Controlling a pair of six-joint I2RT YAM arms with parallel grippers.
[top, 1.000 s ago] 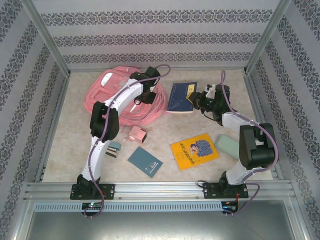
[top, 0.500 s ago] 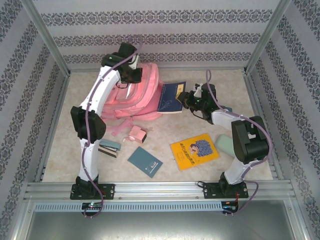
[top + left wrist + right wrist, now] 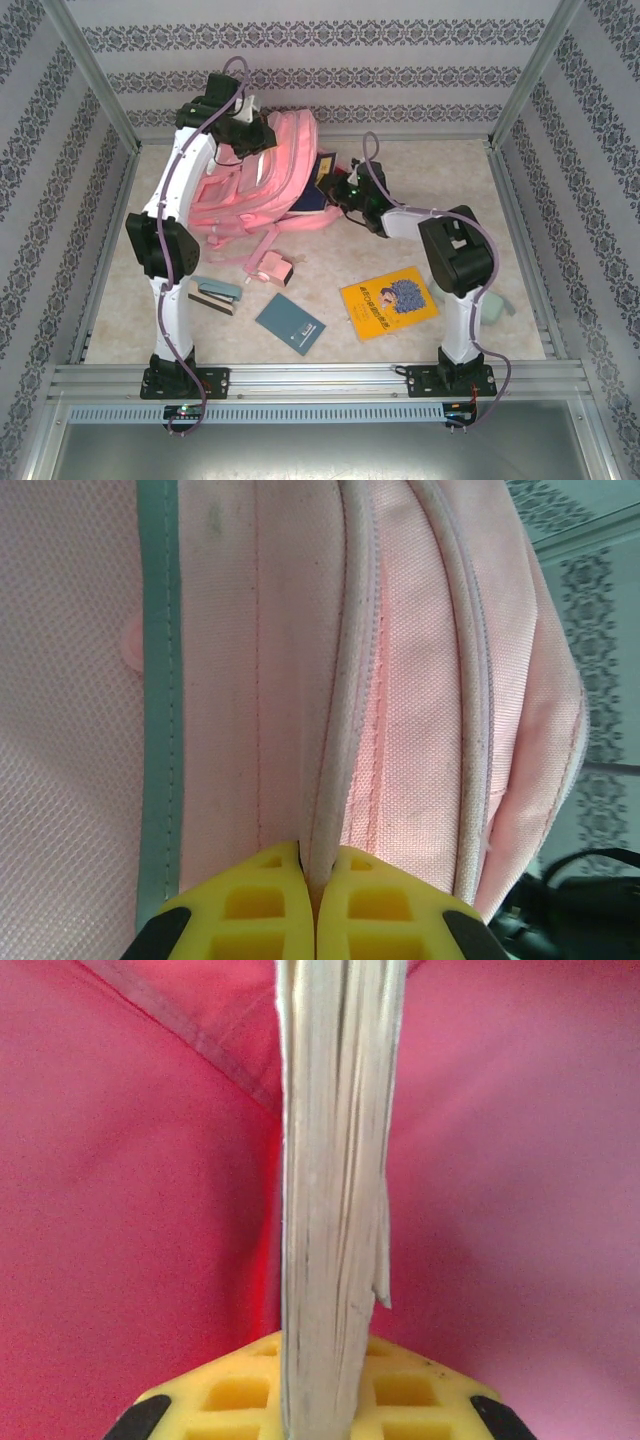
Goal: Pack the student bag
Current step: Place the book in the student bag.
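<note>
**One bag, two tools, one book at the opening**

The one student bag [image 3: 262, 185] stands tilted on the tabletop [image 3: 520, 200], just under and in front of the left tool [image 3: 248, 135], which hangs high at the far side. In the left wrist view the left tool [image 3: 310, 880] has its two yellow fingers [image 3: 262, 905] pressed together on a piped seam of the pink fabric, so it is clamped on the bag. A grey-green trim band runs along the fabric to the left of this seam.

The right tool [image 3: 338, 190] is at the right side of the bag, touching one dark blue book [image 3: 320, 170] that stands on edge against the bag's opening. In the right wrist view the right tool [image 3: 325, 1385] is closed on the page edge of this book [image 3: 335, 1160]; pink fabric is on both sides of the pages, straight ahead of the fingers [image 3: 235, 1395].

Nearer to the arm bases than both tools, five loose things lie on the tabletop: one yellow book [image 3: 388, 302], one teal notebook [image 3: 290, 323], one small pink pouch [image 3: 272, 267], one flat grey-green stack [image 3: 215, 293] and one pale green case [image 3: 497, 303], half hidden behind the right arm. The pouch lies just beside the bag's lower straps; the other four are apart from the bag.
</note>
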